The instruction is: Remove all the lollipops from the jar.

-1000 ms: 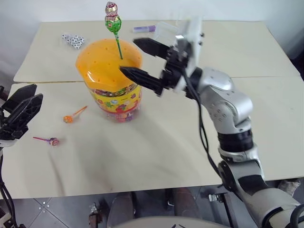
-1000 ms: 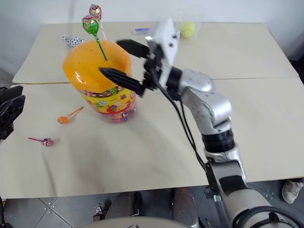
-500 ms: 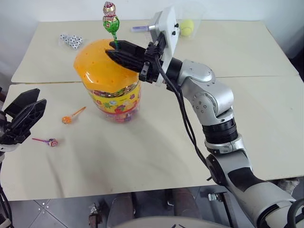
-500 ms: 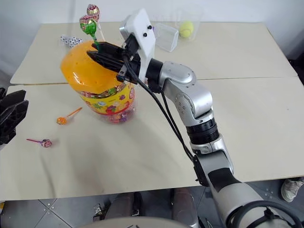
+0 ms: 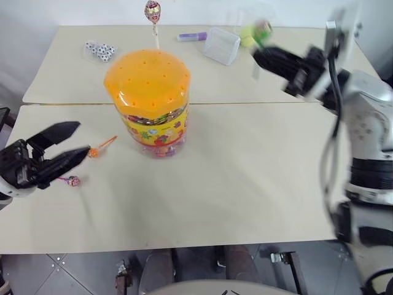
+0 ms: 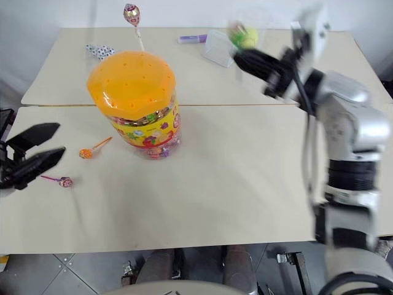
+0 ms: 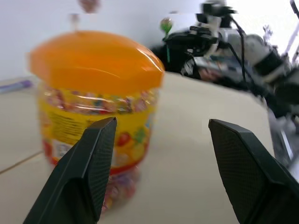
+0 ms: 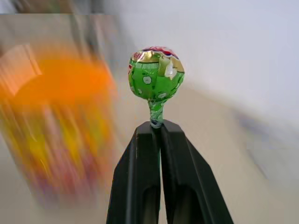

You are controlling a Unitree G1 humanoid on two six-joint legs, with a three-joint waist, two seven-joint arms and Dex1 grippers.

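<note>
Right now your right gripper (image 8: 156, 128) is clenched on the stick of the green lollipop (image 8: 156, 78), whose wrapped head stands just above the pinched fingertips. You can see that arm out over the far right of the table (image 5: 245, 160), well apart from the jar (image 5: 150, 101). The jar stands upright near the table's middle with its orange lid (image 5: 147, 77) on, and one reddish lollipop (image 5: 152, 11) sticks up behind the lid. Your left gripper (image 5: 64, 146) hangs at the table's left edge with its fingers spread and nothing between them. Near it, an orange lollipop (image 5: 94, 151) and a purple lollipop (image 5: 72, 180) lie flat on the table, left of the jar.
</note>
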